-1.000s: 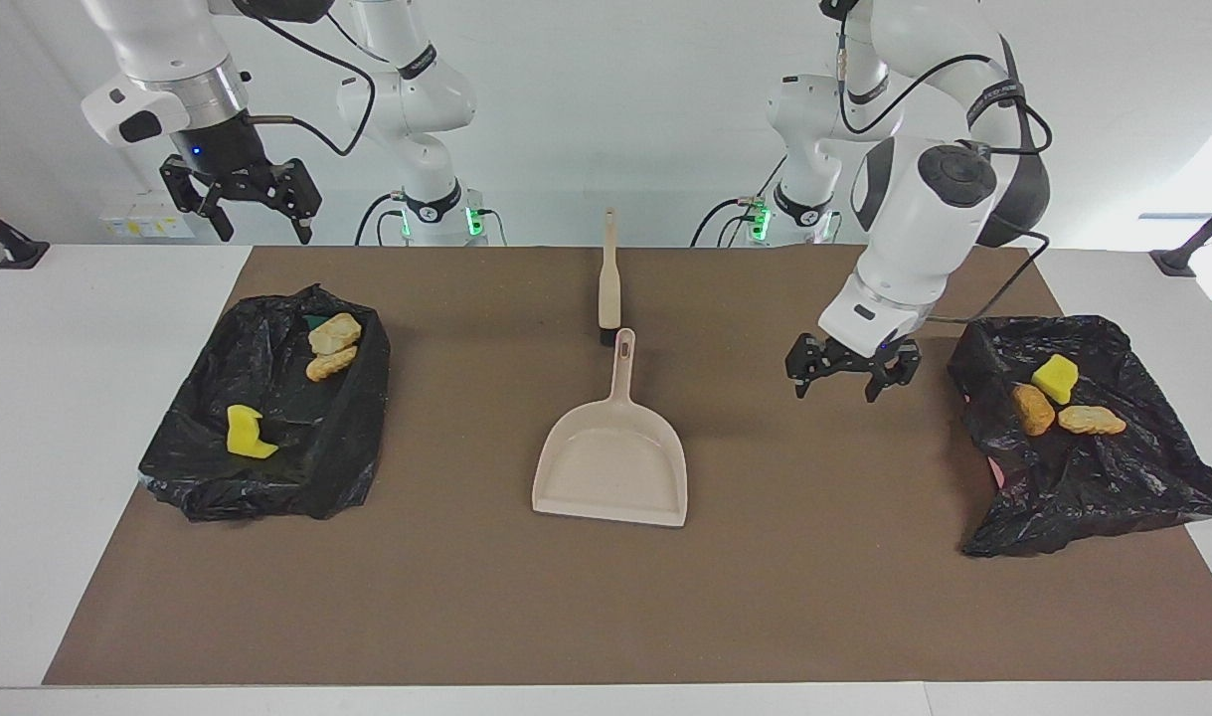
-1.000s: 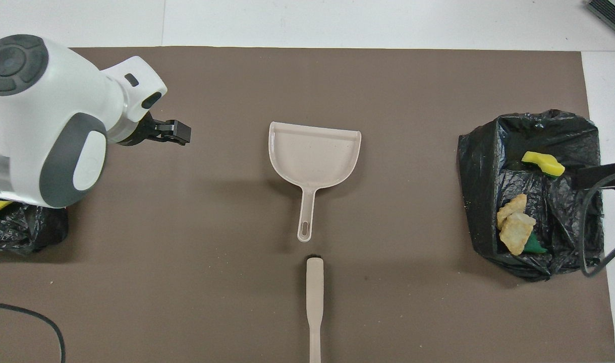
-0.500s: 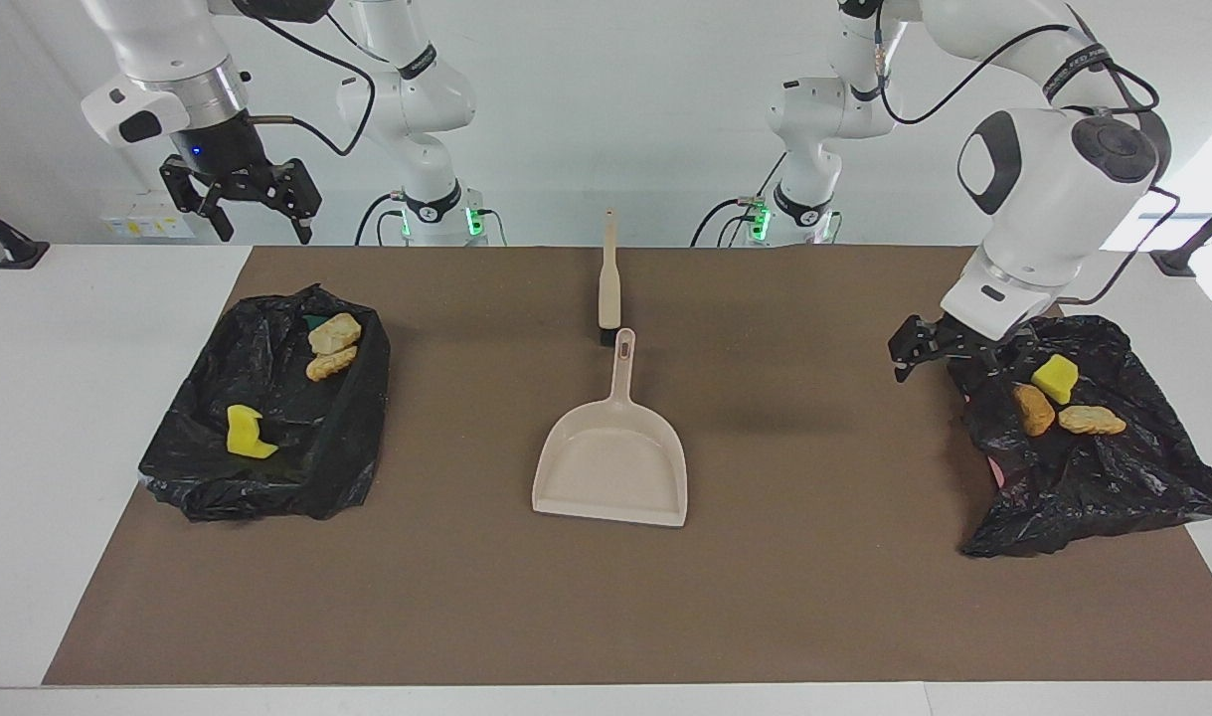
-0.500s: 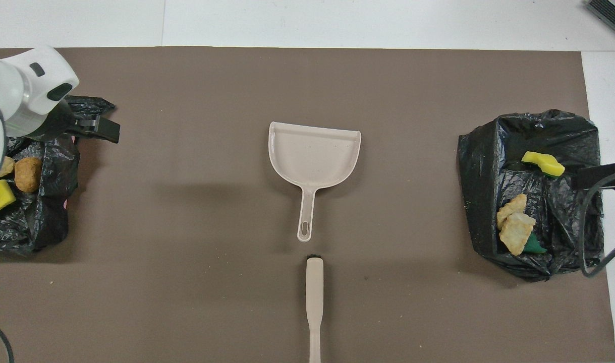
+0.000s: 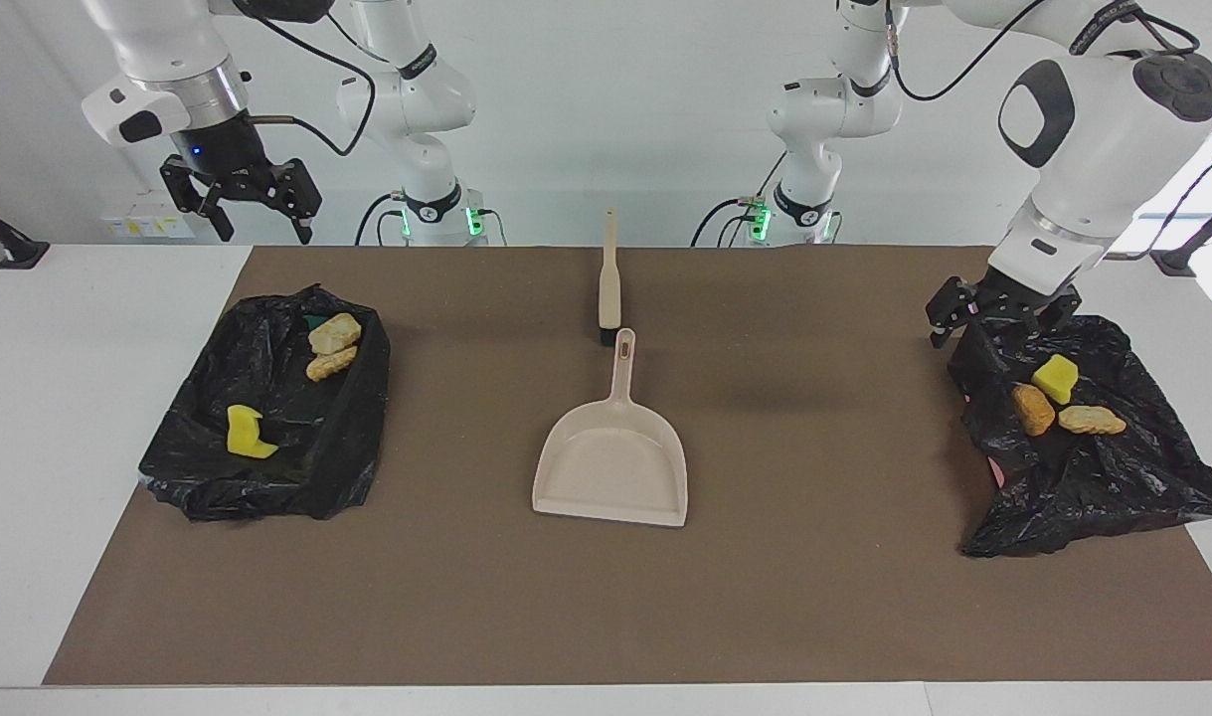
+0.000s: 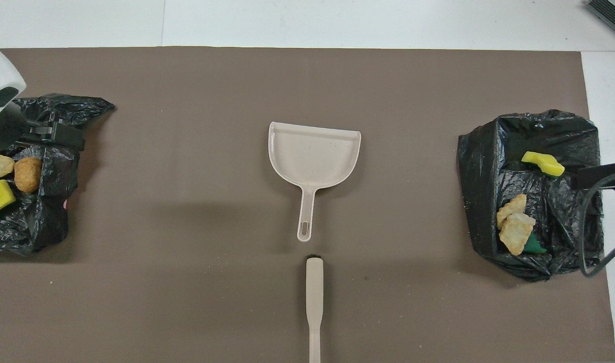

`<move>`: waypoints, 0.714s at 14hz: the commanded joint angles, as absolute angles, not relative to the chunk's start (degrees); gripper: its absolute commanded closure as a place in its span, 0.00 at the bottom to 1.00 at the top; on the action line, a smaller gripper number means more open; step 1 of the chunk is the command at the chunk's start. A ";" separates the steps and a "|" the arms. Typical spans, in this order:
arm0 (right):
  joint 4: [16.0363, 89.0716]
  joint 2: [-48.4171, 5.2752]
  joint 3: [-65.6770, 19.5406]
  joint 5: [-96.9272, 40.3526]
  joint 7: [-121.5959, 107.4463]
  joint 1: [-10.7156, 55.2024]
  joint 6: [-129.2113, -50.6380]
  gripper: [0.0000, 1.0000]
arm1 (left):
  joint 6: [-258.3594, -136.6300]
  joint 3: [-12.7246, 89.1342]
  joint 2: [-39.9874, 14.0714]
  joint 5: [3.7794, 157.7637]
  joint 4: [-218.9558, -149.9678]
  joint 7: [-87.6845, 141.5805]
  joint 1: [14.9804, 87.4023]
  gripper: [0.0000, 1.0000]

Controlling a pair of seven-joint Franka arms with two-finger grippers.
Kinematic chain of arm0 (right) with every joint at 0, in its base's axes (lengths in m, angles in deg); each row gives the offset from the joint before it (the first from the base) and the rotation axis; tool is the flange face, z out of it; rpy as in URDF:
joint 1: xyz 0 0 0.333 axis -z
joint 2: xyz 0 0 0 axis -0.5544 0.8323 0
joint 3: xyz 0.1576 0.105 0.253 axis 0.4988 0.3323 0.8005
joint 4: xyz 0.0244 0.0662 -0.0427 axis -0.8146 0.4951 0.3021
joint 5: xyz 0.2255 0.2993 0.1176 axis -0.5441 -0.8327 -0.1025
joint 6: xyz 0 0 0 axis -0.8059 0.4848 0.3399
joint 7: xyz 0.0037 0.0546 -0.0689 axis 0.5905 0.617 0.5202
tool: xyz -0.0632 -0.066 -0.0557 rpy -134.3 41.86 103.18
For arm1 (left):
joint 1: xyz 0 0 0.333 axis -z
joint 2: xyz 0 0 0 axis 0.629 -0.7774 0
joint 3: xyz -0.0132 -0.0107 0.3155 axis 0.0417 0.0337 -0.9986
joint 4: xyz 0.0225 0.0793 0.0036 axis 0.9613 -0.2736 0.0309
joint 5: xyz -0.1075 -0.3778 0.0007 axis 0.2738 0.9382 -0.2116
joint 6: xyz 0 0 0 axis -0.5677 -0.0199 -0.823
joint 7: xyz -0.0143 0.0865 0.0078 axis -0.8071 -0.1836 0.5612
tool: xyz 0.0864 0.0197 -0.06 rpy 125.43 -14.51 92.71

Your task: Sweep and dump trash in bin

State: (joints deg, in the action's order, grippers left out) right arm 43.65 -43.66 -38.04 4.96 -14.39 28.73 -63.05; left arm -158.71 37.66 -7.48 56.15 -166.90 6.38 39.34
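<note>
Facing view: left gripper (image 5: 1003,320) spread wide, empty, over bag (image 5: 1113,477) rim at left arm's end; right gripper (image 5: 243,204) spread wide, empty, raised, waiting; trash (image 5: 1053,398) in both bags; dustpan (image 5: 610,467), brush (image 5: 609,283) mid-mat.

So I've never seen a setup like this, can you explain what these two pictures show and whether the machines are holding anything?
These are two robot arms at a table. One picture faces them from across the table; the other looks down from above their end. On the brown mat lie a beige dustpan and a brush, flanked by two black-lined bins holding the trash: yellow sponge chunks and bread-like lumps. The left gripper hangs open over one bin's edge, holding nothing. The right gripper waits, open and empty, raised near the other.
</note>
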 commanded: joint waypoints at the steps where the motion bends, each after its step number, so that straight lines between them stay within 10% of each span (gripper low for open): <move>1: 44.51 -44.30 -38.00 3.80 -13.40 29.10 -64.00 0.00 | -154.58 38.08 -4.05 55.29 -167.02 5.80 38.97 0.00; 10: 44.51 -44.30 -38.00 3.80 -13.40 29.10 -64.00 0.00 | -151.31 38.78 -1.23 54.76 -168.43 7.91 39.59 0.00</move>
State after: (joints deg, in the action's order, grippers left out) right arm 43.65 -43.66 -38.04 4.96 -14.39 28.73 -63.05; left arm -151.45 38.77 -2.51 55.49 -167.30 7.11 39.38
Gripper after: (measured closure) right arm 0.000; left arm 0.000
